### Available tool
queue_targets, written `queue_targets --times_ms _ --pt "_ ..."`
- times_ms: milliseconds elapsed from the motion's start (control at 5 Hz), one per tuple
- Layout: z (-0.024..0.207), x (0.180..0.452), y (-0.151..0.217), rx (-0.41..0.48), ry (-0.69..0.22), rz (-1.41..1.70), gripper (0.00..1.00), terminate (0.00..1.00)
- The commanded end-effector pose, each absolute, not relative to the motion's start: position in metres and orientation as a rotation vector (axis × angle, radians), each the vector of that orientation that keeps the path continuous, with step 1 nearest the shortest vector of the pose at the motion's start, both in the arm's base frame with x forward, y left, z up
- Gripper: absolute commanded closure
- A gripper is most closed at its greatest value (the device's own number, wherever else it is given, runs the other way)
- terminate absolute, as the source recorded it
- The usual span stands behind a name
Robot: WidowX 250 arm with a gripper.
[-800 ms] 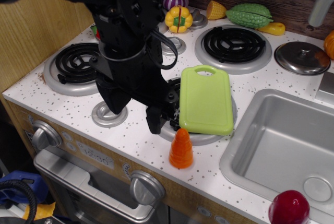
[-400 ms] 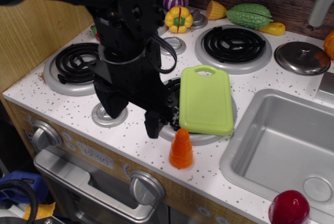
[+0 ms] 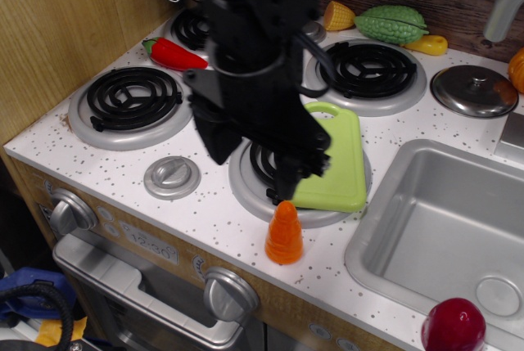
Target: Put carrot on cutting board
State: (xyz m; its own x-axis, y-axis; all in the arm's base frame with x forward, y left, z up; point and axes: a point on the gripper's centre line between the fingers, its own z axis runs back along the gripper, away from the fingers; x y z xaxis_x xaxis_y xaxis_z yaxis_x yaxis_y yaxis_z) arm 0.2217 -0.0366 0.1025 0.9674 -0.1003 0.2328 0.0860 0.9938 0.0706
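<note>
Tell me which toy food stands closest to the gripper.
The carrot, upright at the counter's front edge, directly below the gripper. The chili, corn and red ball all sit much farther away.

We see bright, even light from above. The arm (image 3: 254,65) looks a bit blurry and very dark. The sink (image 3: 426,228) shines softly.

You have: carrot (image 3: 284,234) orange | cutting board (image 3: 337,163) lime green | gripper (image 3: 254,173) black | countertop (image 3: 217,224) white, dark speckles | chili pepper (image 3: 175,54) red, green stem | ball (image 3: 454,326) dark red | burner coils (image 3: 134,94) black on silver rings | sink (image 3: 434,228) grey
</note>
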Motion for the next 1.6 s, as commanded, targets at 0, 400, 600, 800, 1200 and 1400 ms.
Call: queue_targets --times_ms 0,400,600,800,1200,1400 --pt "0.089 0.237 -0.049 0.046 -0.289 -0.086 0.00 0.00" --pt "0.066 0.238 -0.051 0.009 -0.309 -0.078 0.00 0.00" --pt "0.054 0.240 -0.048 -0.008 -0.332 -0.103 0.00 0.00" --pt "0.045 0.244 -0.045 -0.014 -0.340 -0.113 0.00 0.00" --pt "0.026 0.246 -0.045 -0.021 -0.371 -0.095 0.00 0.00" --pt "0.022 0.247 -0.049 -0.015 -0.378 -0.073 1.00 0.00"
